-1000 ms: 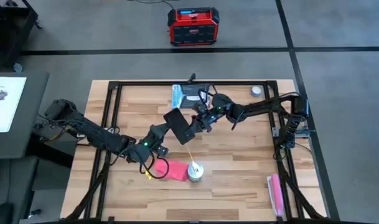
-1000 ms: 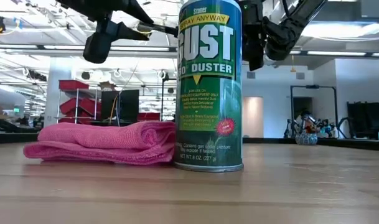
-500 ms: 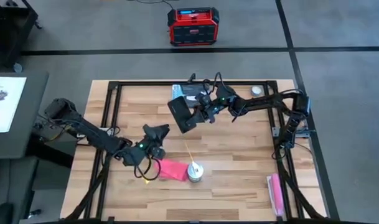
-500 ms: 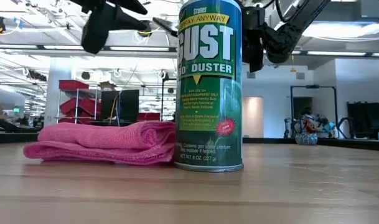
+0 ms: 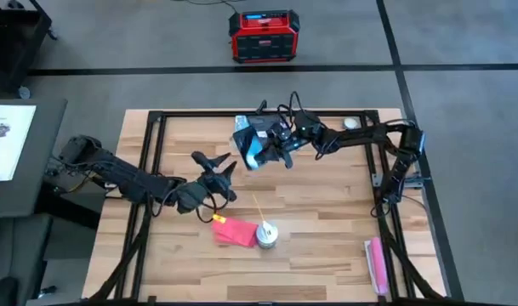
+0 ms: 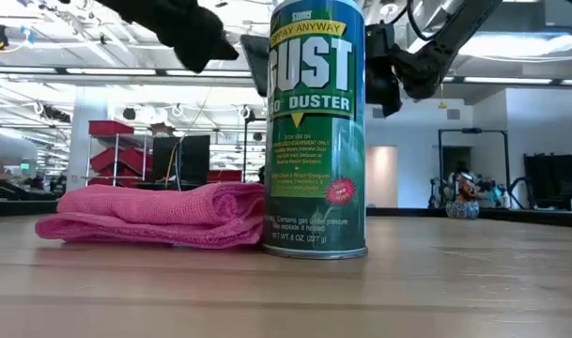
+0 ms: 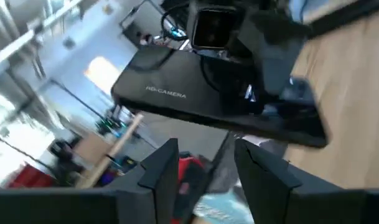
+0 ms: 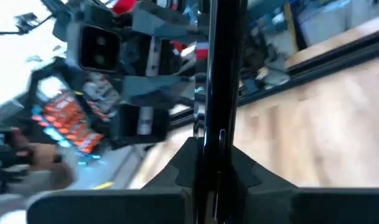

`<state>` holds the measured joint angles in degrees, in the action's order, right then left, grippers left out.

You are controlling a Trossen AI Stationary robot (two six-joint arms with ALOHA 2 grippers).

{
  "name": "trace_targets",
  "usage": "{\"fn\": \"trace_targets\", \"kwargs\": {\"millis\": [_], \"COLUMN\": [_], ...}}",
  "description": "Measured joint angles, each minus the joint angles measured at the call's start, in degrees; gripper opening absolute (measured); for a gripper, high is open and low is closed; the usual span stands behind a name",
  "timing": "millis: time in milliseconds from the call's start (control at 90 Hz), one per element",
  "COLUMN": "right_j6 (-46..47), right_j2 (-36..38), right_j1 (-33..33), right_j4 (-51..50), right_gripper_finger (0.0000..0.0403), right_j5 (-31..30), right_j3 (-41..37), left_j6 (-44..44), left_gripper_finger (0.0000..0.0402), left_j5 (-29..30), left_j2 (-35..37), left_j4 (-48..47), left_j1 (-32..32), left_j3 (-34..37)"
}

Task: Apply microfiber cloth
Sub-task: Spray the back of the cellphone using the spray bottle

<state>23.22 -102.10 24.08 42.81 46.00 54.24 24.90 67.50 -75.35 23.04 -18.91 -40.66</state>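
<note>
The cloth [image 5: 234, 231] lies folded on the table [image 5: 327, 221], touching the duster can [image 5: 267, 235] on the can's left side in the high view; in the low view the same pink cloth [image 6: 159, 216] rests flat against the base of the upright green can [image 6: 317, 127]. No fingers touch the cloth. The left gripper [image 5: 218, 167] hangs in the air above the table, beyond the cloth as seen from the can and apart from it, with its two fingers spread and nothing between them; the left wrist view shows both dark fingers [image 7: 161, 171] parted with a clear gap. Farther from the can, toward the back of the table, the right gripper [image 5: 273, 151] holds a black phone [image 5: 253, 150] off the table; in the right wrist view the phone [image 8: 220, 81] stands edge-on, clamped between the two fingers [image 8: 188, 167]. The left wrist view looks up at that phone [image 7: 220, 102], with the right arm's camera housing behind it. The phone hangs over a pale blue packet [image 5: 250, 127] that lies at the back of the table. A thin pale stick [image 5: 258, 208] sticks out from the top of the can. A narrow pink oblong [image 5: 377, 263] sits near the table's front right corner, well apart from the can. A red and black box [image 5: 264, 36] stands on the floor beyond the table.
</note>
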Motion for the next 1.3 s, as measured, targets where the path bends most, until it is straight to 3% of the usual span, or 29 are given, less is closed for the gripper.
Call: {"fn": "trace_targets", "kwargs": {"millis": [222, 489, 722, 922, 1178, 1300], "right_j6": [-8.71, -19.23, -23.76, -24.23, -27.43, -27.84], "right_j2": [-0.07, -0.09, -0.09, -0.37, -0.39, -0.39], "right_j1": [-0.37, -2.74, -3.14, -2.06, -3.82, -4.29], "right_j4": [-0.7, -0.99, 1.09, 5.75, 3.98, 3.28], "right_gripper_finger": [0.0017, 0.0017, 0.0017, 0.0017, 0.0017, 0.0017], "right_j5": [-6.72, -17.5, -21.6, -17.64, -16.02, -16.15], "right_j3": [-1.83, -2.4, -2.4, -2.38, -2.38, -2.4], "left_j6": [-9.23, -17.16, -21.08, -26.5, -36.51, -39.3], "left_gripper_finger": [0.0111, 0.01, 0.01, 0.01, 0.01, 0.01], "left_j5": [-16.8, -25.36, -25.9, -24.72, -23.51, -23.78], "left_j2": [0.0, 0.0, 0.8, 0.74, -4.03, -8.12], "left_j4": [8.09, 11.09, 11.05, 10.32, 9.16, 13.05], "left_j1": [-1.52, -2.02, -8.24, -13.6, -12.09, -11.4], "left_j3": [-0.05, -0.09, -0.11, -0.11, -0.11, -0.5]}}
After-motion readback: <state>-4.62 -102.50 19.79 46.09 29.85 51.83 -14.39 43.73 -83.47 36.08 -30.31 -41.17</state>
